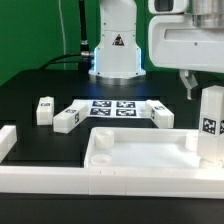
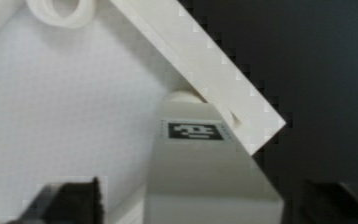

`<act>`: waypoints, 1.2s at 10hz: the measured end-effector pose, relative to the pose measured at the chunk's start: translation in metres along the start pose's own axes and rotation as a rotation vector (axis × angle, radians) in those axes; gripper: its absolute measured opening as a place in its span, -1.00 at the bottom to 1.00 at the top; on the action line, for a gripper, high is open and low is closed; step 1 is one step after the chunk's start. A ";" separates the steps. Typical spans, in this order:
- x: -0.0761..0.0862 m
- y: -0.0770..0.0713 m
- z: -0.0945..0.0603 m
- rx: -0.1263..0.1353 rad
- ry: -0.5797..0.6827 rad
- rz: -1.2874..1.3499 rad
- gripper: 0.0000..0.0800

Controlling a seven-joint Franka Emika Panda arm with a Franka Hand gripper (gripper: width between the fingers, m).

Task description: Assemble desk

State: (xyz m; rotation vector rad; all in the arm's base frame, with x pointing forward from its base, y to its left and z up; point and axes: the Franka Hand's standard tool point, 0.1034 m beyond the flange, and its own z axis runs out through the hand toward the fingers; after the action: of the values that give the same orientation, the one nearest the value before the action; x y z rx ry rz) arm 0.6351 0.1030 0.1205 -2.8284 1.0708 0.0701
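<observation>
The white tray-like tabletop [image 1: 140, 150] lies near the front, and its rim crosses the wrist view [image 2: 211, 70]. One white leg [image 1: 210, 125] with a black-and-white marker stands upright at the tabletop's corner on the exterior view's right. It also shows in the wrist view [image 2: 202, 150]. My gripper [image 1: 205, 95] hangs over this leg, one dark finger [image 1: 188, 88] beside its top. In the wrist view the gripper [image 2: 202, 205] is open, with its fingers [image 2: 73, 202] on either side of the leg and gaps showing. Three more legs [image 1: 43, 110] [image 1: 67, 119] [image 1: 162, 114] lie on the black table.
The marker board [image 1: 112, 108] lies flat behind the tabletop, between the loose legs. A long white border rail [image 1: 40, 178] runs along the front and turns up at the exterior view's left [image 1: 8, 142]. The robot base [image 1: 116, 50] stands at the back.
</observation>
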 end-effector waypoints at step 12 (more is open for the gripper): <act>0.002 -0.004 -0.003 -0.057 0.031 -0.950 0.62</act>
State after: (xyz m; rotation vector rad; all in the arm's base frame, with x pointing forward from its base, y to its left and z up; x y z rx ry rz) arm 0.6394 0.1043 0.1241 -3.0587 -0.3472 -0.0320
